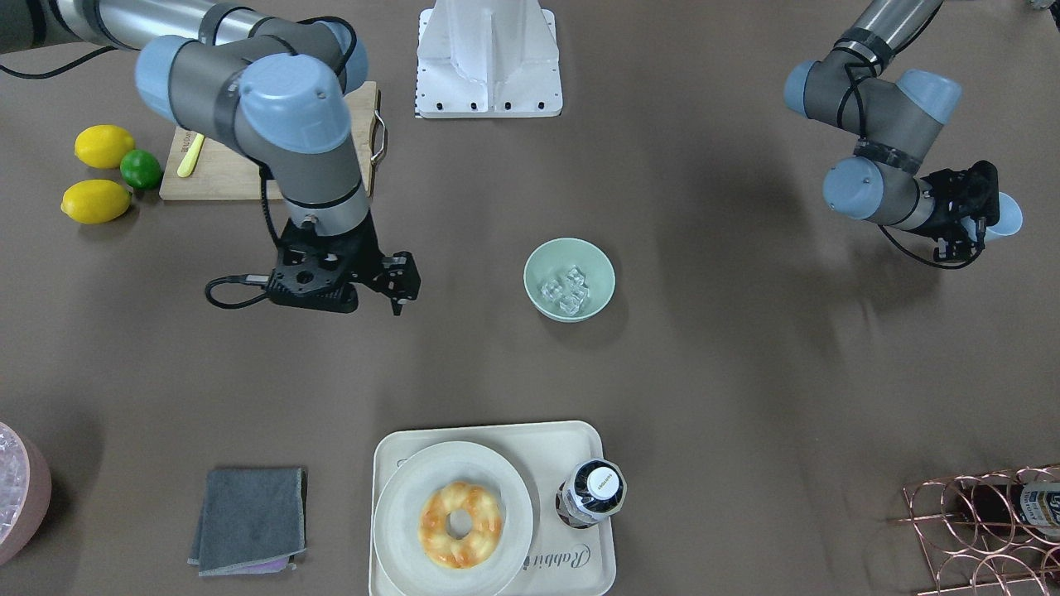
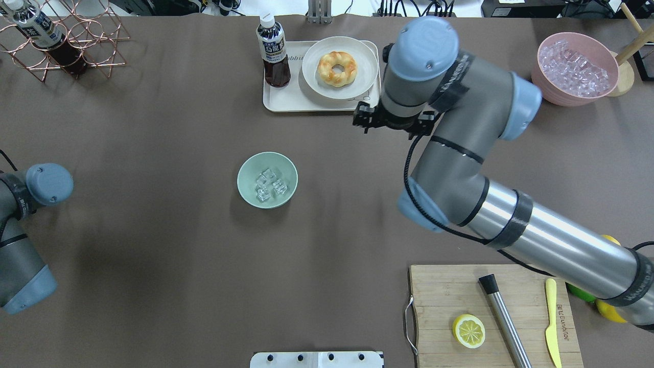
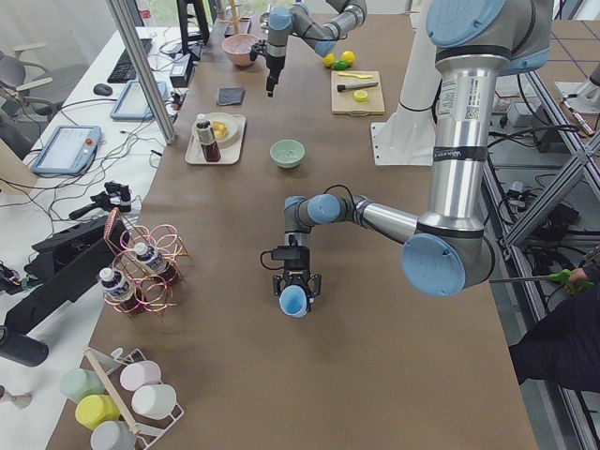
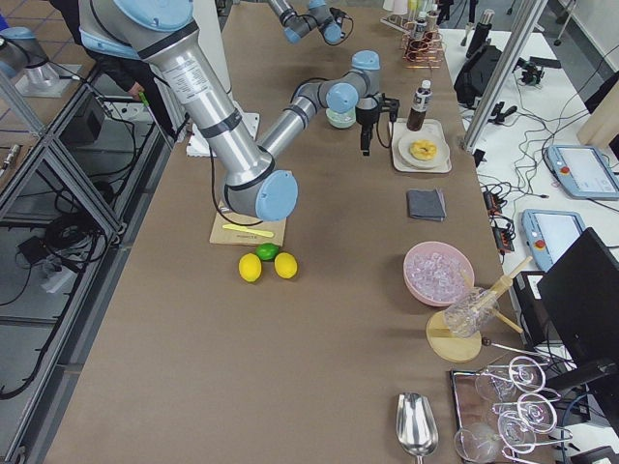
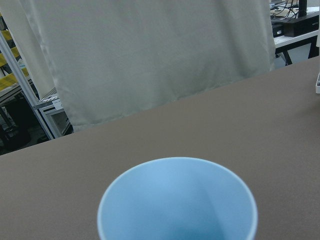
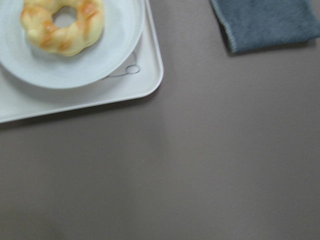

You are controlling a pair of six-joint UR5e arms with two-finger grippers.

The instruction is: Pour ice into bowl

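Observation:
The pale mint-green bowl [image 1: 570, 279] stands mid-table and holds a few clear ice cubes [image 1: 567, 290]; it also shows in the overhead view [image 2: 267, 180]. My left gripper [image 1: 969, 213] is far off to the bowl's side, shut on a pale blue cup [image 1: 1006, 217] tipped on its side. In the left wrist view the cup [image 5: 177, 200] looks empty. My right gripper [image 1: 399, 290] hangs above the bare table between the bowl and the cutting board, empty, its fingers open. In the overhead view its black fingers are visible.
A cream tray [image 1: 580, 571] carries a doughnut plate [image 1: 460, 524] and a bottle [image 1: 593, 492]. A grey cloth [image 1: 248, 520], a pink container of ice [image 2: 549, 92], a cutting board [image 2: 460, 291], lemons [image 1: 103, 146] and a wire bottle rack [image 1: 985, 530] ring the table.

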